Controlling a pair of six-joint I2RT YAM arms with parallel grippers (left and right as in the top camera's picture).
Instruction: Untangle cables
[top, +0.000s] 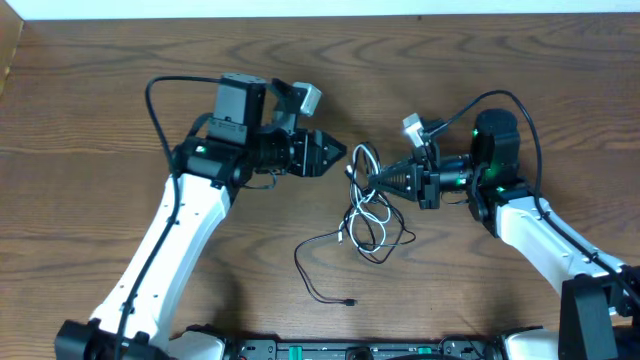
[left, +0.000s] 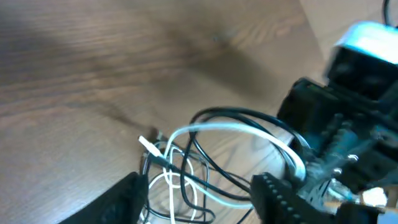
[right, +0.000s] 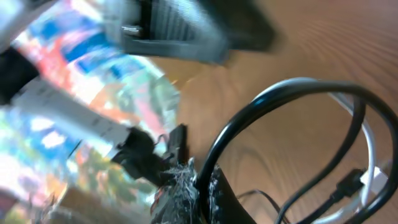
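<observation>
A white cable (top: 372, 212) and a black cable (top: 318, 247) lie tangled in loops at the table's middle; a black tail runs down-left to a small plug (top: 350, 302). My right gripper (top: 372, 178) is shut on a lifted loop of the black cable (right: 292, 93), with a white loop raised beside it. My left gripper (top: 338, 153) is open just left of that loop, empty. In the left wrist view the white loop (left: 236, 132) and black loop (left: 233, 115) arch between its fingers (left: 196, 199), with the right gripper (left: 329, 155) behind.
The wooden table (top: 100, 120) stretches all round the tangle. The right arm (top: 530, 225) comes in from the lower right and the left arm (top: 170, 250) from the lower left. The table's far edge runs along the top.
</observation>
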